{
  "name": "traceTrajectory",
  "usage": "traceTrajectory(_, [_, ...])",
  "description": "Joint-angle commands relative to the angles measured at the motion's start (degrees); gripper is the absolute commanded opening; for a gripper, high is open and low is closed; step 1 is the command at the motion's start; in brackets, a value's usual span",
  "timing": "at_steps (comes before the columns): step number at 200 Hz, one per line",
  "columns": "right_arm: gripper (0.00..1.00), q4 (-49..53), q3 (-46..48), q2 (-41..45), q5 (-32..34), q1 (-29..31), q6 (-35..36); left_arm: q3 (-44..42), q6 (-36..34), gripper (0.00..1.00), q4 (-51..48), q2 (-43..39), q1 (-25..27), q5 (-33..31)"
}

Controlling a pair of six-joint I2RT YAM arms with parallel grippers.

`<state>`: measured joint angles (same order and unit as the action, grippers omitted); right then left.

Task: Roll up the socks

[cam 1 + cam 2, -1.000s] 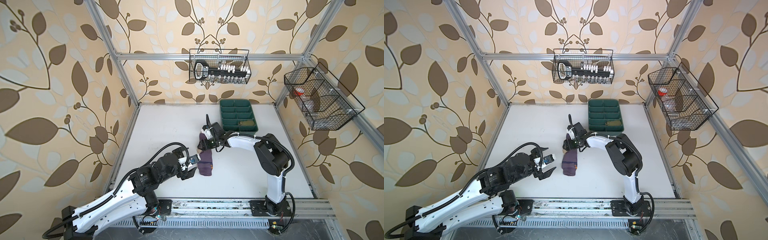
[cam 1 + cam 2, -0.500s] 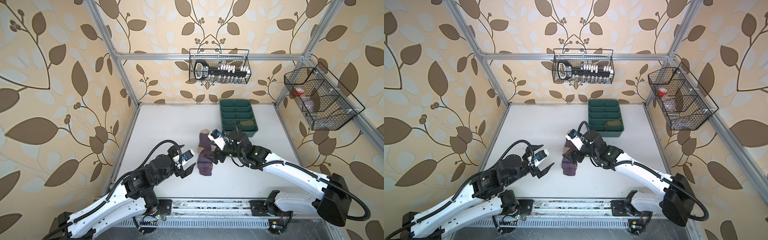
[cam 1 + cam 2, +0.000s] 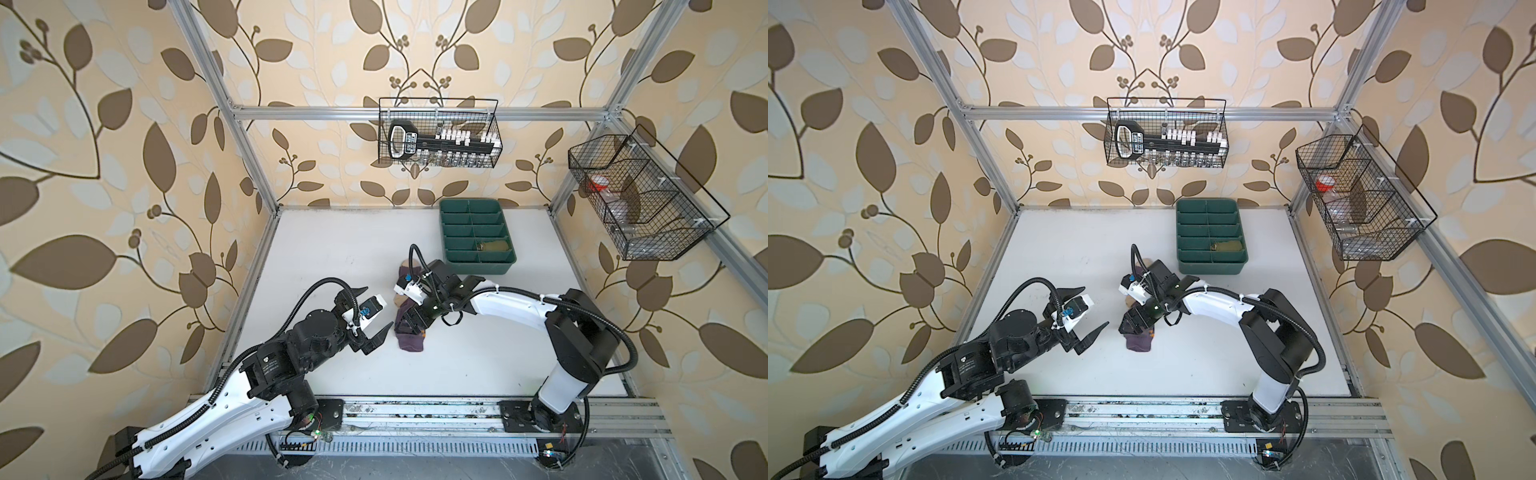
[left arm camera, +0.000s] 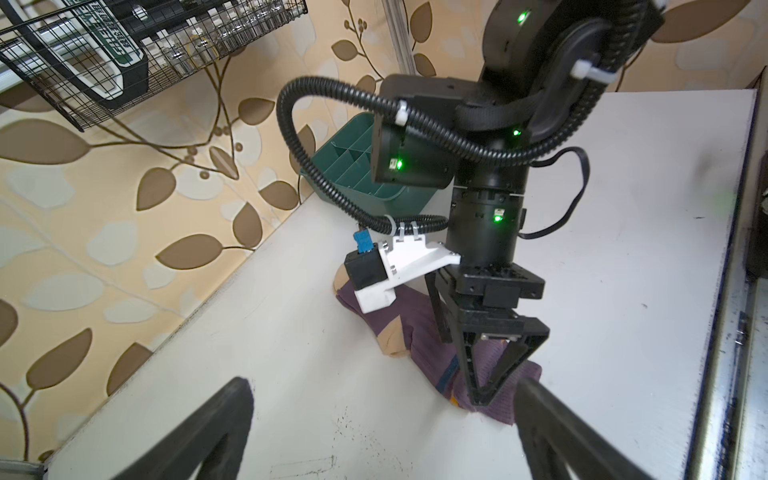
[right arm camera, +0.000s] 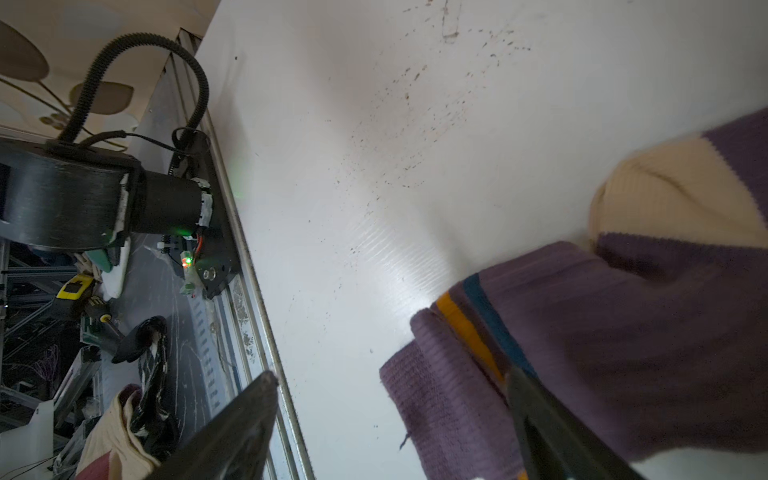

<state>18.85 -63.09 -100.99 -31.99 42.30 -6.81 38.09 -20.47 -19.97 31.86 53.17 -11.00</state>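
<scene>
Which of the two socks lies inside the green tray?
The olive green sock, sitting in a compartment of the tray; the purple sock lies on the table beneath the right gripper.

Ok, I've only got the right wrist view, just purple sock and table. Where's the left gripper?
Observer: The left gripper hangs open high above the table, off to the left of the sock.
Operator: And the other sock?
Observer: An olive bundle lies in a compartment of the tray; probably that.
Operator: Is the purple one rolled at all?
Observer: No, in the left wrist view it lies full length, toe toward the tray.
</scene>
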Motion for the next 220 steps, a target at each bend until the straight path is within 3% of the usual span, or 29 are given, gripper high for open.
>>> traceTrajectory(1, [0.87, 2.85, -3.08, -3.86, -1.05, -0.22, 2.13, -0.39, 1.30, 0.99, 2.99, -0.44, -0.17, -0.08])
traceTrajectory(51, [0.87, 5.85, -6.66, -9.67, -2.55, 0.40, 4.38, -0.29, 0.53, 0.99, 2.76, 0.58, -0.17, -0.86])
traceTrajectory(220, [0.84, 4.66, 5.90, 3.08, -1.18, 6.07, 2.74, -0.08, 0.09, 0.99, 0.53, 0.10, -0.17, -2.94])
